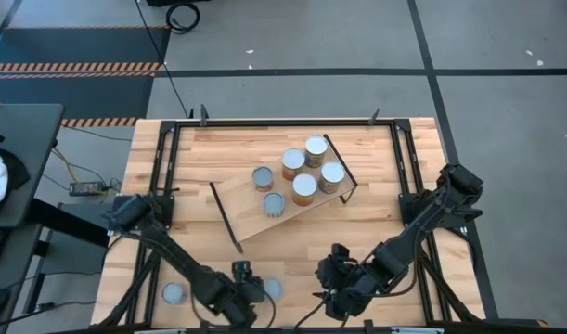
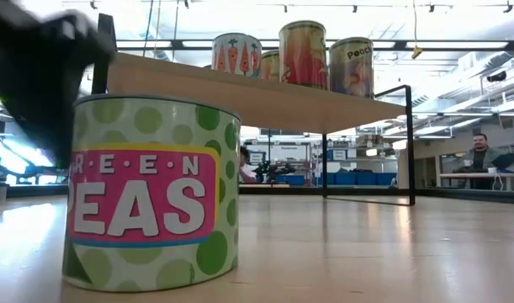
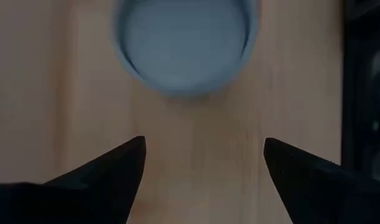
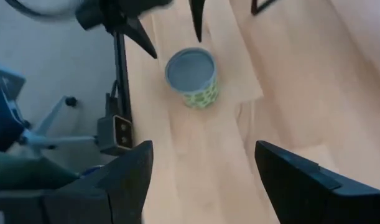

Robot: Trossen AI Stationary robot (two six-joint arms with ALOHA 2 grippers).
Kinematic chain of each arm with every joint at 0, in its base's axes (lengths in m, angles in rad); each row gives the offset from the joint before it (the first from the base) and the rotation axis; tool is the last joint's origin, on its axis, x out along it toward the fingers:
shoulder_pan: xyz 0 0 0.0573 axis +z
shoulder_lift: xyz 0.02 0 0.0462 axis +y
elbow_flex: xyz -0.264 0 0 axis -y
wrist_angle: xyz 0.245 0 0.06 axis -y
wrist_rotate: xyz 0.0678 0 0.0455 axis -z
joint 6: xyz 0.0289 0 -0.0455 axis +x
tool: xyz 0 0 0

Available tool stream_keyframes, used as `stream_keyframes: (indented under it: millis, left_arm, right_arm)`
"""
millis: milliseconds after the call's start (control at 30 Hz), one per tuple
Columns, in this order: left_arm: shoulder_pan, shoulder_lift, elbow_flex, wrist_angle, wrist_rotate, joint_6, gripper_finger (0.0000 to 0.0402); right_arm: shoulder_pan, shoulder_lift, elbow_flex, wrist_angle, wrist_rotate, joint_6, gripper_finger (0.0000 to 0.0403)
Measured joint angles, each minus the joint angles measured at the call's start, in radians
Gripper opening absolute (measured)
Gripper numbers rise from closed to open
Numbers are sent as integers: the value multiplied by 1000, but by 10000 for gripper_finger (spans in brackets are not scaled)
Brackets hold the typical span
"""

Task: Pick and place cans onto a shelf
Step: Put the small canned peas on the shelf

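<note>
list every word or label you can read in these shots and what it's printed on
"REEN" over "PEAS", presumably green peas with the first letter hidden: pink label on the green-dotted can standing on the table, low view.
"Peac", cut off by the can's curve: top of the rightmost can on the shelf.
The carrot-picture can and the orange can on the shelf show no readable words.
High and wrist views: no text.

The wooden table (image 1: pixel 376 232) is carrying the shelf (image 1: pixel 251 215) holding six cans (image 1: pixel 304 188); two cans (image 1: pixel 174 294) are standing near the front edge.
</note>
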Motion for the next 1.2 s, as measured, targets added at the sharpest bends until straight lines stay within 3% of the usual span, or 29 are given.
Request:
stream_keyframes:
  millis: [100, 467, 733, 1033, 1200]
  left_arm:
    - [32, 17, 0, -1, 91, -8, 335]
    - [85, 41, 1, 211, 15, 117, 335]
    - [112, 72, 1, 387, -24, 237, 335]
    - [133, 100, 0, 459, -45, 288, 335]
    - [133, 115, 0, 511, -48, 317, 335]
  right_arm:
    - [20, -3, 0, -1, -12, 104, 288]
    - [90, -3, 0, -27, -22, 207, 288]
    - [104, -3, -18, -29, -23, 184, 288]
    - [95, -1, -104, -24, -26, 135, 288]
    - [53, 64, -149, 39, -57, 76, 288]
